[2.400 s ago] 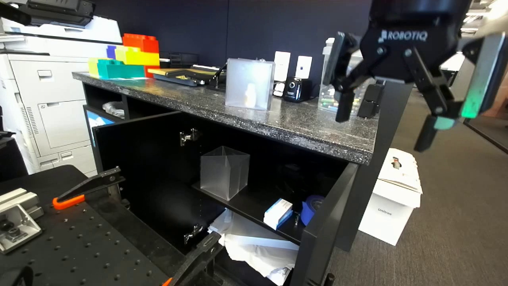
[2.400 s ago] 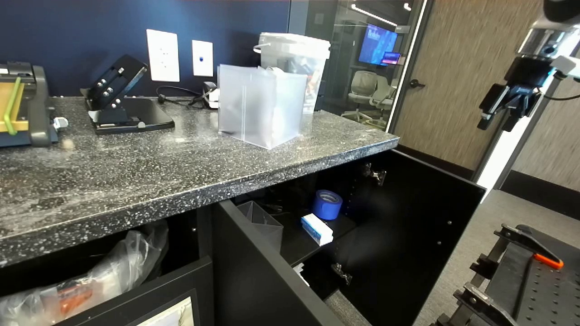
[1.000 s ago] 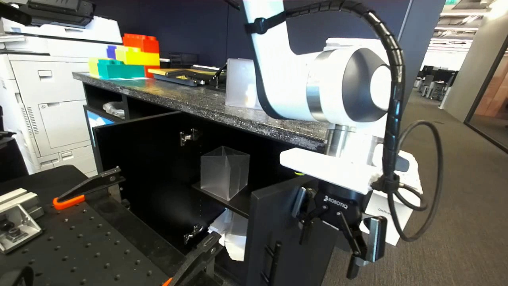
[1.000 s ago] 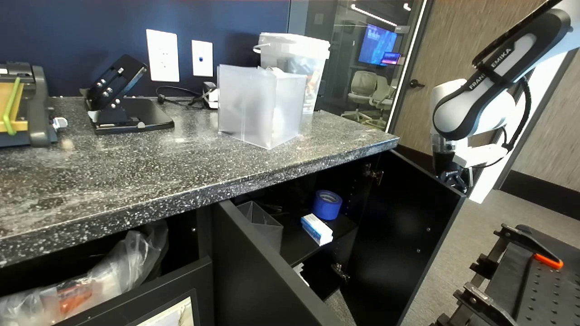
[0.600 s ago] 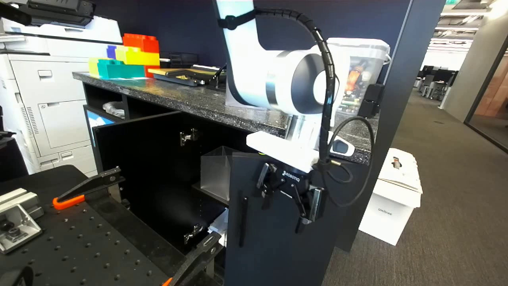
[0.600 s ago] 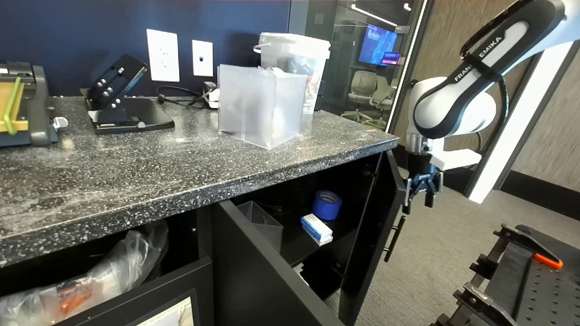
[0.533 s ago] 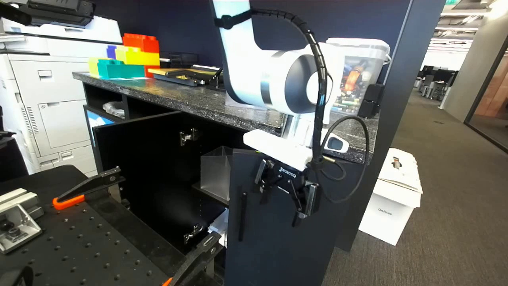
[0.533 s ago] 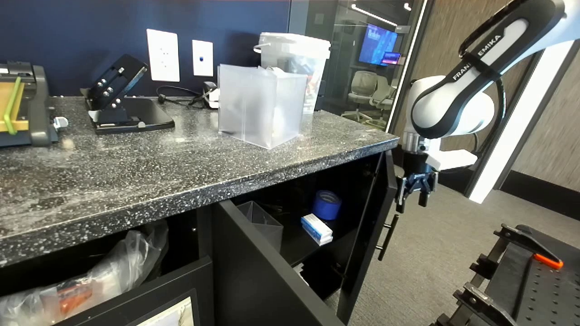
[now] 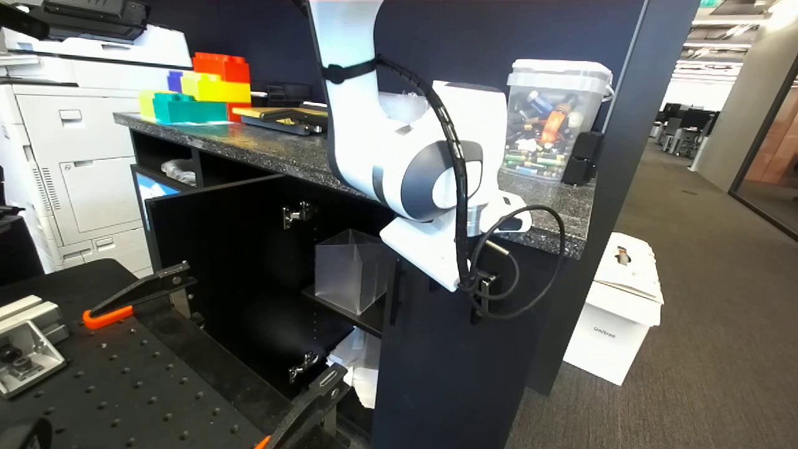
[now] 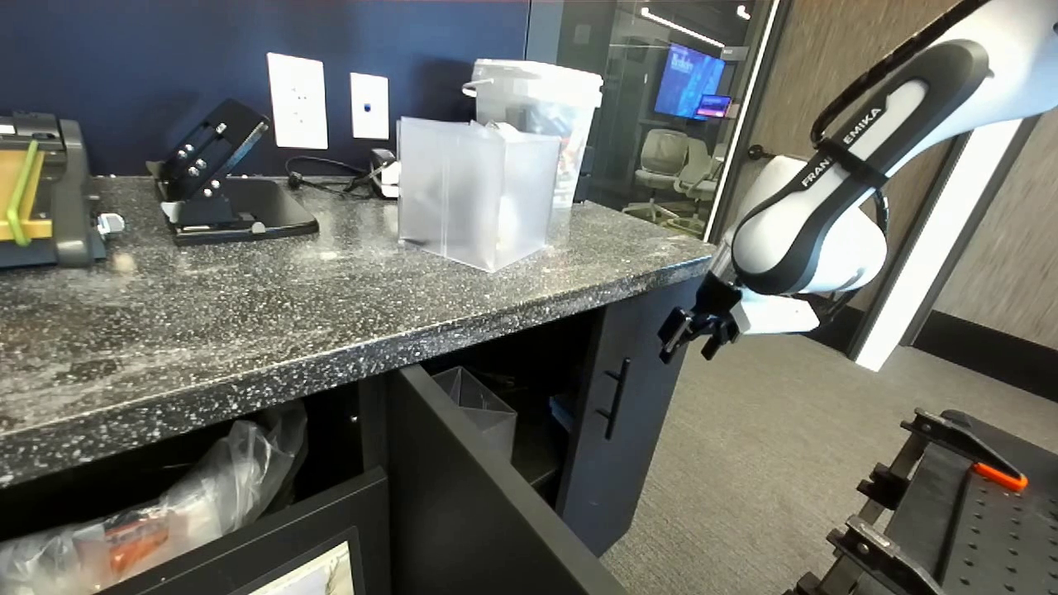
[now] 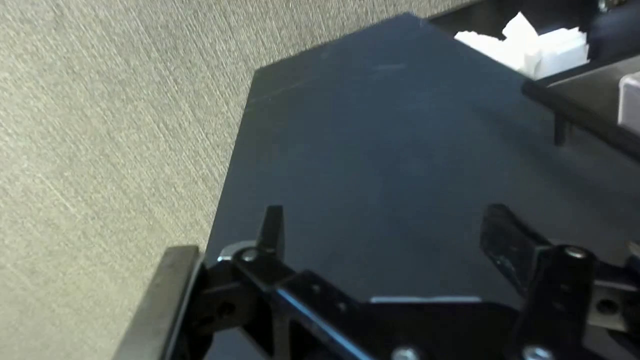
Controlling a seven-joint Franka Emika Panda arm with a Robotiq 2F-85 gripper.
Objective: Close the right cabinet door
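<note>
Two black fingers point(image 11: 272, 227) on the black metal gripper point(image 11: 383, 215), well apart: released. Straight ahead of the gripper, the tall, flat, matte-black right cabinet door point(image 11: 380, 150), partly ajar, outer face toward the fingertips; touching or just short, impossible to tell. To one side of the gripper, near the door's free edge, a straight black bar handle point(image 11: 582, 117), jutting out. Past that edge, in the gap, a frosted, translucent plastic box point(image 9: 343, 274) on the flat black shelf point(image 11: 592, 90); lower down, a crumpled white sheet point(image 11: 530, 52). Across the gap from the gripper, the flat black left cabinet door point(image 10: 471, 504), swung wide. Above the gripper, the speckled dark granite countertop point(image 10: 331, 289), bearing a clear plastic bucket with a whitish lid point(image 9: 548, 131). In the way of the gripper in an exterior view, hiding most of it, a white plastic block point(image 9: 427, 249) on the white robot arm point(image 9: 374, 143) and a sleeved black cable point(image 9: 461, 206).
</note>
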